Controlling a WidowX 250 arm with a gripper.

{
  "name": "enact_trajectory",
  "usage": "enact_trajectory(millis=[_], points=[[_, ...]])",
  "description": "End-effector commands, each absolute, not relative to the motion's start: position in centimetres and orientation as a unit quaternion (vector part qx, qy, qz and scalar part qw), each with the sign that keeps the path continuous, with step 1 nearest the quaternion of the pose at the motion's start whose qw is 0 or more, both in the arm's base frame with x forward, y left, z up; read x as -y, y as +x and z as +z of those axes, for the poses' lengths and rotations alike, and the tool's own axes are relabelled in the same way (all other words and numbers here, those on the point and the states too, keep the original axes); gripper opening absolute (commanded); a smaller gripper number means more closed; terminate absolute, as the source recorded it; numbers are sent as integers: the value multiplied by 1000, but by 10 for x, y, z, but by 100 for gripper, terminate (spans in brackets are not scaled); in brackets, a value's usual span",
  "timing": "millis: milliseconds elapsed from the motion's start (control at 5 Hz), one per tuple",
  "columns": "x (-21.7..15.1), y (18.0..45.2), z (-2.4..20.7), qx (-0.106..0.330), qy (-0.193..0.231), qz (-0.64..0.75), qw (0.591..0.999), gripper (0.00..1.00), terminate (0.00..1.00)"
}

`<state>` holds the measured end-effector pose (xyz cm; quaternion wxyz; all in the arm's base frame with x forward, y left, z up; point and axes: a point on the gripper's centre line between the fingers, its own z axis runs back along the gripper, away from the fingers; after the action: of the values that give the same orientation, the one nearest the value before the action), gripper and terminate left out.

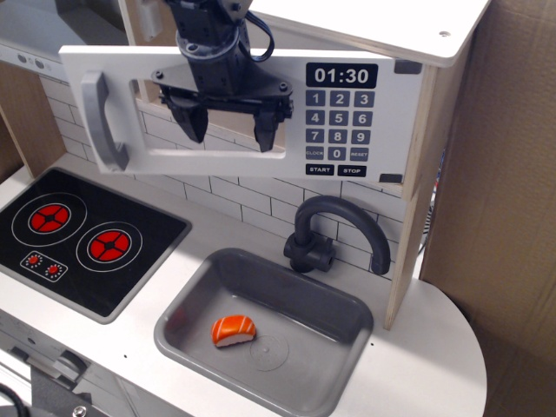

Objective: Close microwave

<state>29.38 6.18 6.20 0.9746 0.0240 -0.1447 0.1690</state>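
My jaws [228,130] hung spread apart, gripping nothing, with both dark fingertips pointing down in front of the microwave [248,109]. The left tip sat over the clear window of the white door, and the right tip lay over the window's lower right corner, by the bottom frame. Whether either tip touched the door I could not tell from this one view.

The microwave stood at the top of the toy kitchen, under the pale wooden shelf, and its door still stood partly open, swung out from the front. The grey bar handle [102,119] was at nine o'clock from my jaws, near the door's left edge. The black keypad [340,120] with its 01:30 digits was at three o'clock from them, just beside my right fingertip. Behind the window, white brick tiling showed through.

Down on the worktop [426,365], at six o'clock from my jaws, the grey sink [195,304] held a piece of toy salmon sushi [234,330]. The dark tap [334,230] rose at about five o'clock, below the keypad. The black hob [74,239] with two red rings lay at about seven o'clock.
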Motion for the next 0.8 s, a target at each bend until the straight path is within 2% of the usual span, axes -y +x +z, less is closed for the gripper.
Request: enact_trajectory(millis=[0, 400, 600], points=[[-81, 308, 75, 218, 69, 211, 950, 100, 0], [-84, 319, 82, 290, 52, 227, 928, 100, 0], [-89, 326, 86, 308, 53, 222, 924, 100, 0]])
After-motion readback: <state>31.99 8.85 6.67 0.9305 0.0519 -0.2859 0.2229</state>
